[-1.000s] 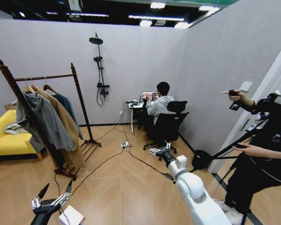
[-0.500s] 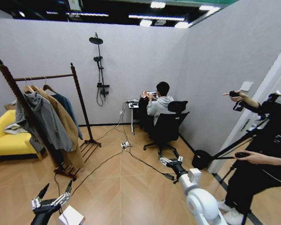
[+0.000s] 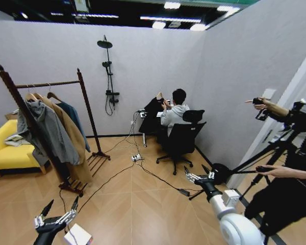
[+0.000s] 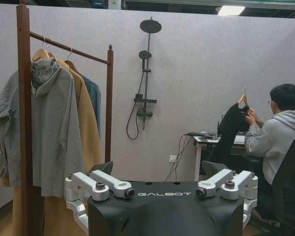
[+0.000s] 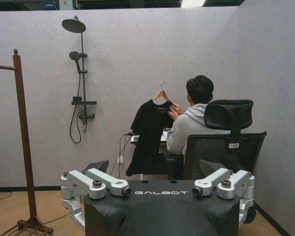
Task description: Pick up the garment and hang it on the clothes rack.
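The right gripper [image 3: 199, 176] is hovering with fingers spread wide, holding nothing. The left gripper [image 3: 57, 214] is waiting low, equally open and empty. Beyond it, the garment [image 3: 71, 116] is on a hanger, held up by a seated man.

Wood floor [image 3: 137, 204] has black cables [image 3: 112, 176] snaking across it, the clothes rack [image 3: 81, 127] standing on its feet, plus a yellow sofa [image 3: 2, 153].
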